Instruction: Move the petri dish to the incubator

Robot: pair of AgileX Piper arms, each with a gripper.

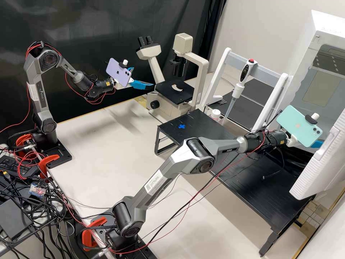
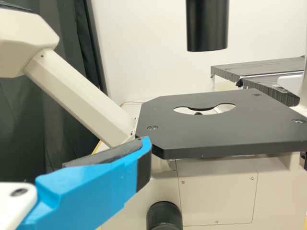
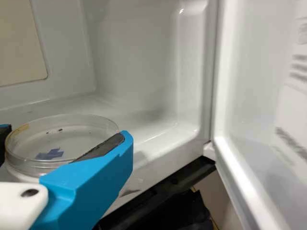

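My right gripper (image 1: 316, 144) is at the incubator's (image 1: 316, 59) open front in the high view. In the right wrist view the clear round petri dish (image 3: 62, 143), with a small blue mark, sits between the pads of my right gripper (image 3: 64, 133), which is shut on its sides. The dish is roughly level at the incubator's (image 3: 139, 62) white interior; whether its base touches the floor I cannot tell. Beside the microscope my left gripper (image 1: 142, 77) stands open and holds nothing; the left wrist view shows one blue finger of this left gripper (image 2: 72, 153) near the microscope stage (image 2: 216, 129).
The incubator door (image 3: 268, 115) stands open close beside my right gripper. A black raised platform (image 1: 266, 183) runs below the right arm. A pipette (image 1: 242, 77) hangs on a white rack (image 1: 219, 72), with a small white-capped bottle (image 1: 215, 114) nearby.
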